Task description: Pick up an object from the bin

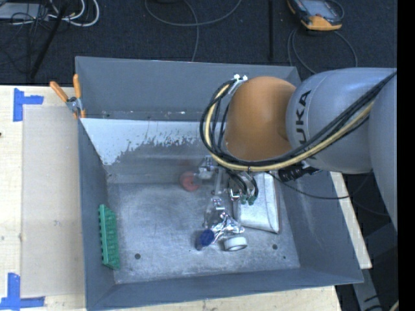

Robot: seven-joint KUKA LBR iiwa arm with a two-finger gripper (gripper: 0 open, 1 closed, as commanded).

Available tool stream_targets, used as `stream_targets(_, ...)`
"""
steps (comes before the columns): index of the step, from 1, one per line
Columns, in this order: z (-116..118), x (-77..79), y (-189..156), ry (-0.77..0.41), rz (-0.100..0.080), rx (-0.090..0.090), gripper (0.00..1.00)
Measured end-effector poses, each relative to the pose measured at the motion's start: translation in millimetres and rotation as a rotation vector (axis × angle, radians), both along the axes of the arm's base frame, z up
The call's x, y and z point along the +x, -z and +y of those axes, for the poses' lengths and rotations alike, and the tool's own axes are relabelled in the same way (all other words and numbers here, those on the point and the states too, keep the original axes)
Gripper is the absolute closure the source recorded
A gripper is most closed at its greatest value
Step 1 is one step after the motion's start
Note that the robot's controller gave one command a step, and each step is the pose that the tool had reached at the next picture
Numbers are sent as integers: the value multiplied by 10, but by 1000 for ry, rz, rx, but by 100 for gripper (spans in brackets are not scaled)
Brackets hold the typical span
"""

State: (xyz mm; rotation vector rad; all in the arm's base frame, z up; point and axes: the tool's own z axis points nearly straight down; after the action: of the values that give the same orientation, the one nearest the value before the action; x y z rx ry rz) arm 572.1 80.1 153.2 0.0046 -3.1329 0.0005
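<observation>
My gripper [218,218] reaches down from under the orange wrist cover into the front middle of the bin. Right below its tip lie a small blue object [205,239] and a shiny silver-white round piece [233,242], close together on the floor. The gripper's tip is directly above or touching this pair; I cannot tell which. A flat white sheet-like thing [266,212] lies just to the right of the gripper. A small reddish round object [190,182] rests behind the gripper, near the back slope.
A green comb-like strip [109,236] lies along the left wall of the bin. The arm with its orange cover and cables hangs over the right half of the bin. Bare floor stretches between the green strip and the gripper.
</observation>
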Motion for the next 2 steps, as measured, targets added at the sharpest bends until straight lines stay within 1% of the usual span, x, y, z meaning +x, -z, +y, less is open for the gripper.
stream_targets(1,-464,-434,837,-23,-14,1,0)
stream_targets(2,-448,-437,811,-23,-6,2,100)
